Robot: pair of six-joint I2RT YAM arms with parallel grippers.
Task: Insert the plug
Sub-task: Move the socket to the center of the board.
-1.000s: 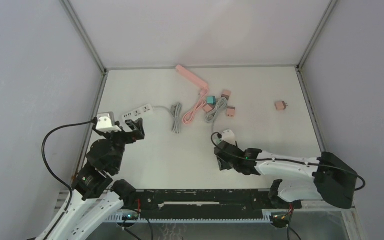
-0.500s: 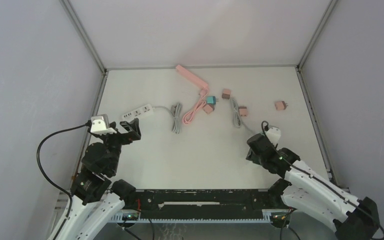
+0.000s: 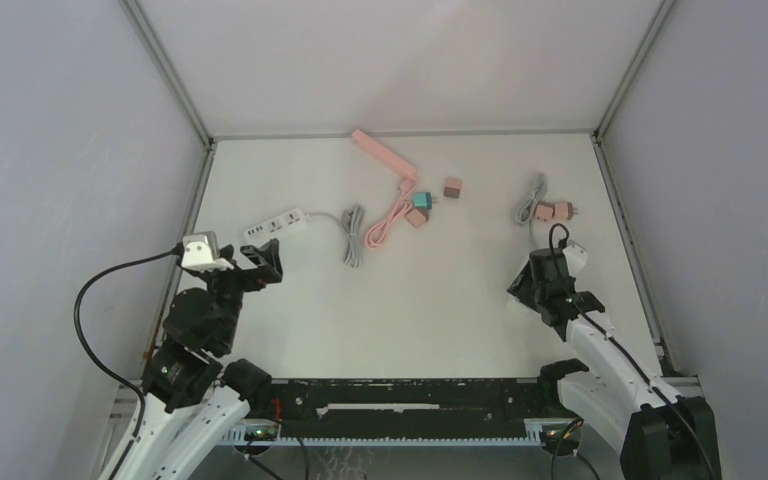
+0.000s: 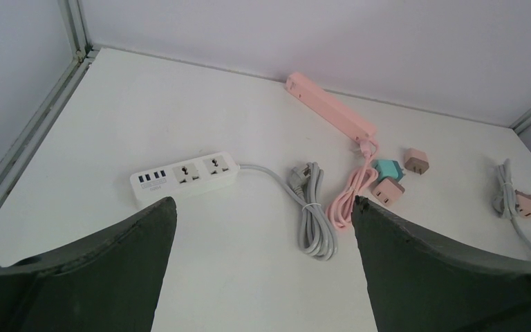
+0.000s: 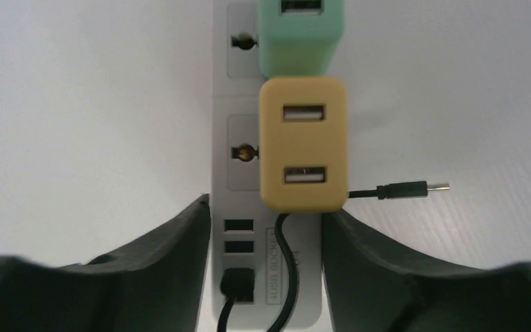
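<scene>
My right gripper (image 5: pixel 266 214) is shut on the end of a small white socket strip (image 5: pixel 238 124), one jaw on each long side. A yellow USB adapter (image 5: pixel 304 142) and a mint one (image 5: pixel 303 34) sit plugged into it. A black USB plug (image 5: pixel 238 282) fills its lowest port, and the cable's free connector (image 5: pixel 411 189) lies to the right. From above, this gripper (image 3: pixel 558 268) and the socket strip (image 3: pixel 572 254) are at the right side. My left gripper (image 4: pixel 263 207) hangs open and empty, short of a longer white power strip (image 4: pixel 187 176).
A pink power strip (image 3: pixel 385 155) with a coiled pink cable lies at the back. Near it are a teal adapter (image 3: pixel 420 199) and a brown adapter (image 3: pixel 452 187). Two pink adapters (image 3: pixel 552 211) and a grey cable (image 3: pixel 534 195) lie just beyond my right gripper. A bundled grey cord (image 4: pixel 311 214) trails from the longer strip.
My right arm swung from the table's middle to the right side, carrying the small socket strip; the grey cable and a pink adapter were dragged right with it. The left arm barely shifted.
</scene>
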